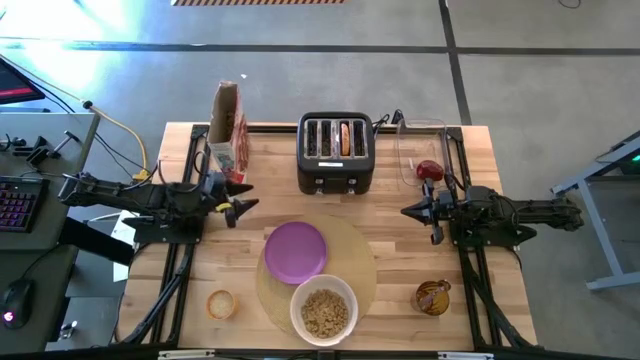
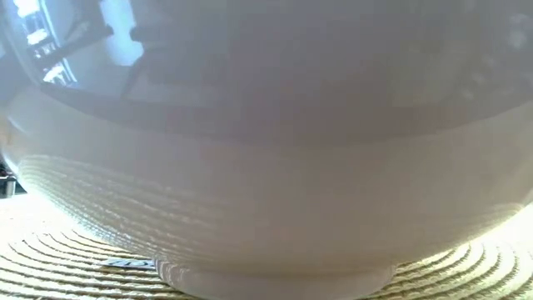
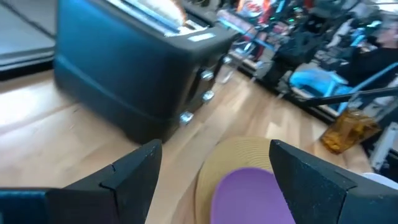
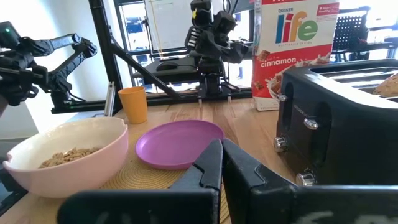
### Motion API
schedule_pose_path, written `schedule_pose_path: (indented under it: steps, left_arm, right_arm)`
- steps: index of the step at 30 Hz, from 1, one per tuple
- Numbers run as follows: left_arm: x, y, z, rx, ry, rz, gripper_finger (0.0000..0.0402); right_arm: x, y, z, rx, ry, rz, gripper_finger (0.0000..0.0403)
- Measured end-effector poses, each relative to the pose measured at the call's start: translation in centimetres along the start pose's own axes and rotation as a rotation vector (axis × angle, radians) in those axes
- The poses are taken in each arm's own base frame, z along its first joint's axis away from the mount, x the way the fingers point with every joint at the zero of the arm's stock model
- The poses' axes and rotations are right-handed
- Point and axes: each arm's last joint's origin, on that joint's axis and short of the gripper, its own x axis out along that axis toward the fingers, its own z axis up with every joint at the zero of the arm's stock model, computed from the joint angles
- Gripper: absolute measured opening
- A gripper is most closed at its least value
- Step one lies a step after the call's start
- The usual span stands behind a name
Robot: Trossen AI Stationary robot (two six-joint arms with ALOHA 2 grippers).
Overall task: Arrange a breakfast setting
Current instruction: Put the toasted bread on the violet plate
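Note:
The round tan mat (image 1: 352,262) lies at the table's front middle. The small purple plate (image 1: 295,250) and the white bowl (image 1: 324,308) of tan cereal (image 4: 67,155) rest on it; the bowl's foot (image 2: 275,279) stands on the mat. The amber glass cup (image 1: 432,297) stands at the front right. A bagel (image 1: 345,138) sticks out of a slot of the black toaster (image 1: 336,152). A red fruit (image 1: 429,170) lies in a clear container. My left gripper (image 1: 240,207) is open and empty, left of the plate. My right gripper (image 1: 410,212) is shut and empty, right of the mat. The spoon is not in view.
A cereal box (image 1: 227,125) stands at the back left, behind my left gripper. A small orange cup (image 1: 221,304) stands at the front left. The clear container (image 1: 420,150) sits right of the toaster. The bowl fills the low view.

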Motion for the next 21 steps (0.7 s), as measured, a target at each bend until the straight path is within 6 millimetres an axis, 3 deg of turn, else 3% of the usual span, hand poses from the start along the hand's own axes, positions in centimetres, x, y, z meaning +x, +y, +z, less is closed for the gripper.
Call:
schedule_pose_path:
  steps: [21]
  left_arm:
    - [-0.2, -1.3, 1.2, 0.155, -0.079, -0.241, 0.0287]
  right_arm:
    - [0.0, 0.0, 0.0, -0.064, -0.001, -0.013, 0.0000]
